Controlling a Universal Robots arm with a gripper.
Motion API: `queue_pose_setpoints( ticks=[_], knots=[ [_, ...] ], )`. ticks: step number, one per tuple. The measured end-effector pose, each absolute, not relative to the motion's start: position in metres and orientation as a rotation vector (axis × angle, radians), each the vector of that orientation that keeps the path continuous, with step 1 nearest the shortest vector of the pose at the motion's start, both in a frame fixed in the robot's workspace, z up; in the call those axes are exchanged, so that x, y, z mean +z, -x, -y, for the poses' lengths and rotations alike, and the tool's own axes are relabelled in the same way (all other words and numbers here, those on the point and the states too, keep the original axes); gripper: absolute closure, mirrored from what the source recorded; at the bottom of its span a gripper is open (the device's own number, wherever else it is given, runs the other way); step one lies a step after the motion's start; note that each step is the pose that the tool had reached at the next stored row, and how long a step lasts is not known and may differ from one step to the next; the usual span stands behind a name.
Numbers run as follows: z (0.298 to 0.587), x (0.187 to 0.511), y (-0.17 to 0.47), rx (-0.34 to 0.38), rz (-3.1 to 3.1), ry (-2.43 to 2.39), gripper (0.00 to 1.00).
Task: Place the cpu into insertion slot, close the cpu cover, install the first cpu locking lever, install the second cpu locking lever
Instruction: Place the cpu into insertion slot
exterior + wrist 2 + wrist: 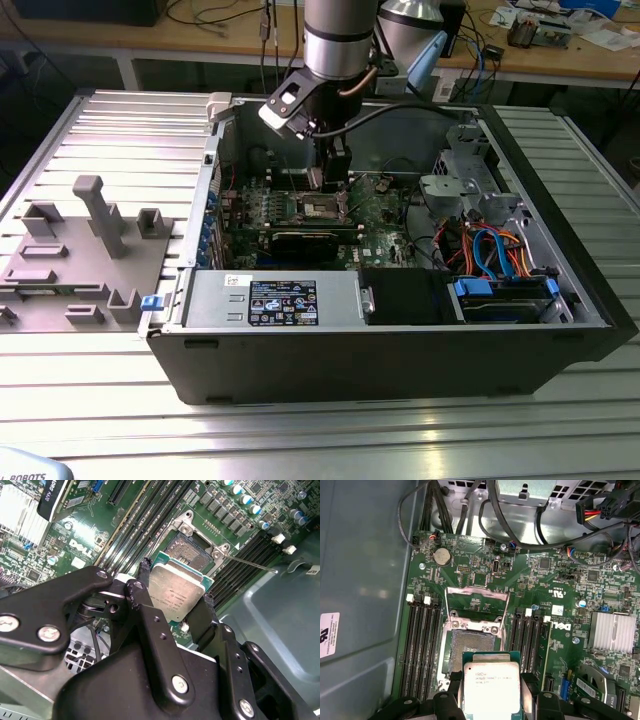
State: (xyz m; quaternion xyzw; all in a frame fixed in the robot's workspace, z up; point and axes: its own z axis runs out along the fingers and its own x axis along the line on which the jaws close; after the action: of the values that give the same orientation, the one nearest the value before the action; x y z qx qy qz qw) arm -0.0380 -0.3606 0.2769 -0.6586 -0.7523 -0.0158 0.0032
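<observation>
Jaws are clamped on the cpu [177, 592] by two opposite edges, carrying it flat, metal top up, over the green board [555, 580]. I read the bare insertion slot [472, 647] as just off the chip's free edge, between the memory slots [422, 650], roughly square to it. The cpu cover [476, 602] stands hinged open beyond.

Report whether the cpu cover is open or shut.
Open. In the first wrist view the cpu cover is flipped back off the bare insertion slot; the claw holds the cpu.
</observation>
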Motion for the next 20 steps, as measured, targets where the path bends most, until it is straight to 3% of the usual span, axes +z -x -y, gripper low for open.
queue_pose_setpoints(
  ticks=[20],
  knots=[
    [0.3606,0.2721,0.038,-0.05,2.359,2.065,0.45]
  ],
)
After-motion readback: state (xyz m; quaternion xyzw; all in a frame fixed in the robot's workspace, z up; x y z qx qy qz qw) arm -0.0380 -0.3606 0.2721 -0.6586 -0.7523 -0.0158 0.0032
